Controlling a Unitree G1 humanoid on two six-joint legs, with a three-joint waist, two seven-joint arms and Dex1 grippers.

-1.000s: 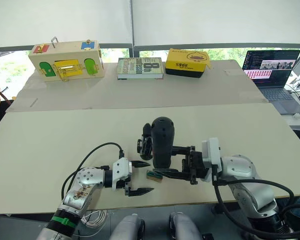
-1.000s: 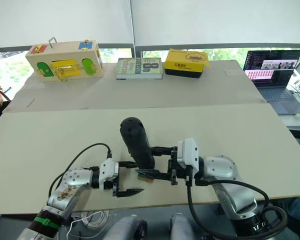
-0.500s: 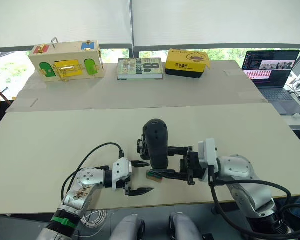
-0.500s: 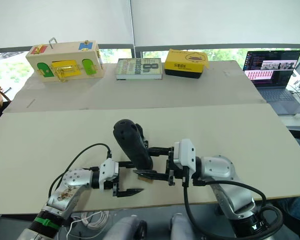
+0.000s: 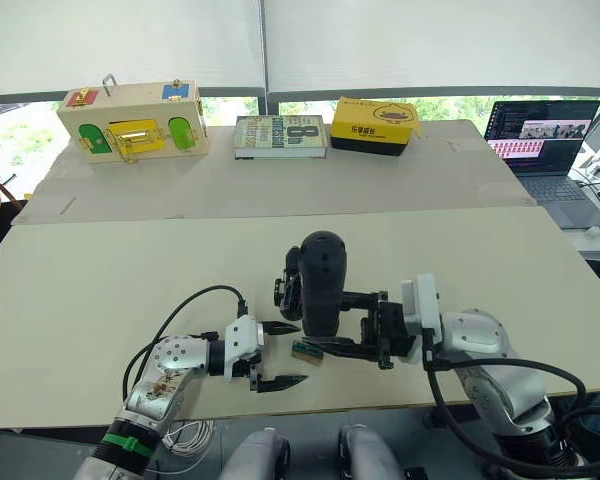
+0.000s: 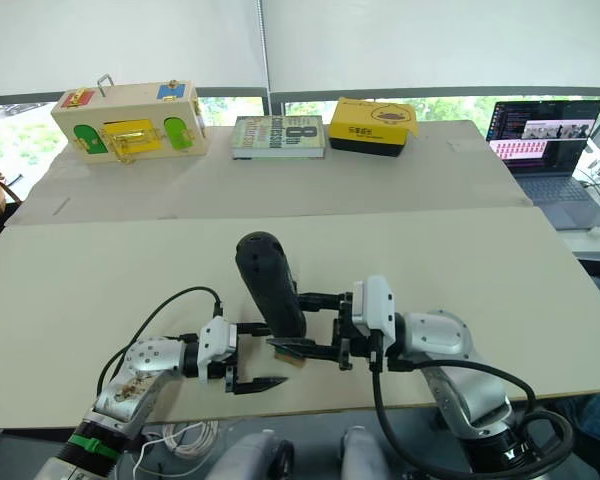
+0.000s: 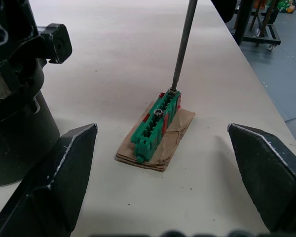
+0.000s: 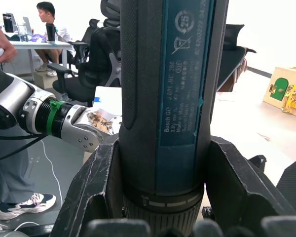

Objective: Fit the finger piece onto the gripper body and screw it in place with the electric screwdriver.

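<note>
wooden latch box [image 5: 134, 118] sitting at the far left of the table [image 5: 100, 280] | book [image 5: 280, 136] lying beside it | yellow box [image 5: 376, 125] resting right of the book | laptop [image 5: 543, 138] standing open at the far right | green block [image 7: 156, 122] lying on a cardboard scrap [image 7: 177, 133] | seated person [image 8: 53, 27] showing behind

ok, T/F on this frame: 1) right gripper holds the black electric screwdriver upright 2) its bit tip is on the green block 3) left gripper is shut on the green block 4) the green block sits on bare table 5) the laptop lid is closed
1) True: the right gripper is clamped on the black cylindrical electric screwdriver, roughly upright.
2) True: the thin metal bit meets the small green ridged block.
3) False: the left gripper is open, fingers apart beside the block.
4) False: it lies on a brown cardboard scrap.
5) False: the laptop is open, screen lit.
</note>
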